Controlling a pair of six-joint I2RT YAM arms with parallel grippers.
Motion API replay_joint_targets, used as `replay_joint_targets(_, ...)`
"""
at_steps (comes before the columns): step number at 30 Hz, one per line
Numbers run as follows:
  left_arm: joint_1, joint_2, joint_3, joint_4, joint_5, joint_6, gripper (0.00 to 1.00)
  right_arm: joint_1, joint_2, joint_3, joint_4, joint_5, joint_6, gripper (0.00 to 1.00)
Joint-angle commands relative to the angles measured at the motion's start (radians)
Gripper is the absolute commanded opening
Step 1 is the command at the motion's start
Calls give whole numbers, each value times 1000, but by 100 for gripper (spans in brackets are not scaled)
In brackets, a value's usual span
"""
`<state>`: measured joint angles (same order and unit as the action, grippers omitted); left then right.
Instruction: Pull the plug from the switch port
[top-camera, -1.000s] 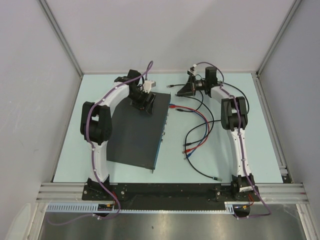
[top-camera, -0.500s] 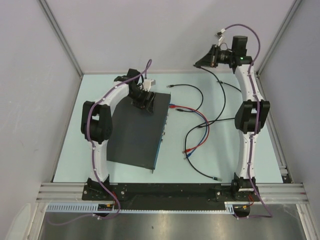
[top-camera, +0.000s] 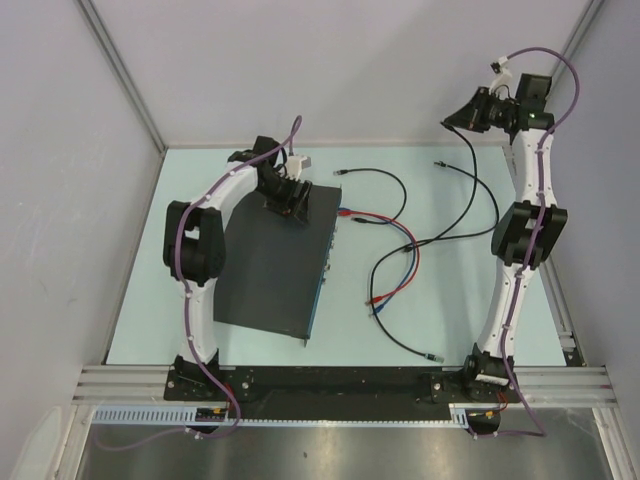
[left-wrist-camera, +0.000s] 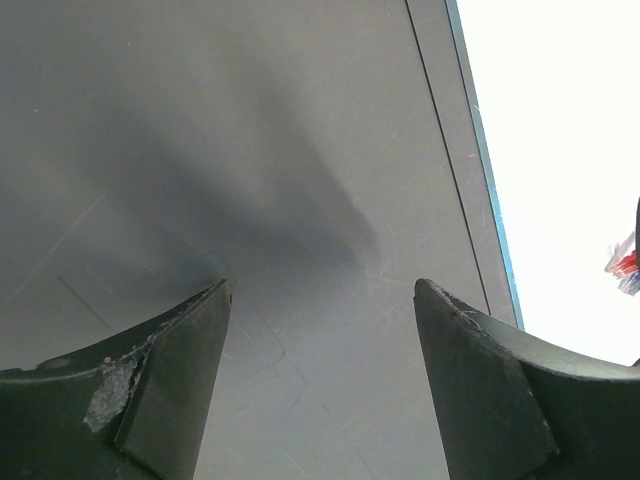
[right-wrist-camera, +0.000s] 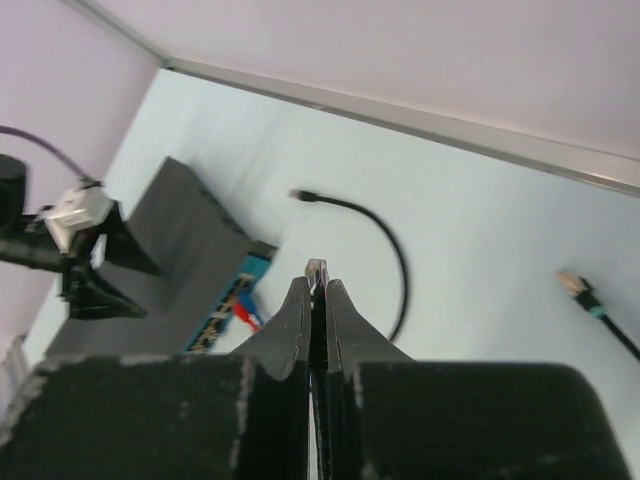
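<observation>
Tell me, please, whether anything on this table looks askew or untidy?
The switch sits skewed on the table, and loose cables sprawl crossed beside it. The right gripper pinches one plug well above the table.

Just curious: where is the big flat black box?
Overhead view: the large flat black rectangular switch lies left of centre on the pale table, beneath the left gripper.

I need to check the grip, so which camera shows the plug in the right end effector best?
Right wrist view: the plug pokes out of the shut right end effector. Top view: too small to make out. Left wrist view: only the switch.
</observation>
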<state>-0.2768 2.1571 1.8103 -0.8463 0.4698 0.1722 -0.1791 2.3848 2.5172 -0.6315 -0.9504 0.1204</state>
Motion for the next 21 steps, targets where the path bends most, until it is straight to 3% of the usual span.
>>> replay_joint_targets(1,-1,49,1,19,15,-10,81,-22,134,51,-8,105,-73,0)
replay_joint_targets(5,-1,38,-19,15,7,-4,81,-30,229,106,3,307,-99,2)
replay_joint_targets(8,-1,26,-37,9,7,-3,80,-22,277,175,-2,393,-143,36)
replay_joint_targets(9,-1,21,-45,9,6,3,80,-16,272,173,-2,413,-151,55)
replay_joint_targets(10,-1,17,-60,9,4,6,80,-13,263,161,-2,427,-154,59)
replay_joint_targets(12,-1,6,-74,16,-3,6,80,-2,215,143,-29,447,-179,65)
replay_joint_targets(16,-1,9,-78,27,0,-7,80,13,98,65,-114,521,-225,65)
replay_joint_targets(21,-1,14,-57,29,-3,-2,80,33,-189,-369,-177,603,-243,59)
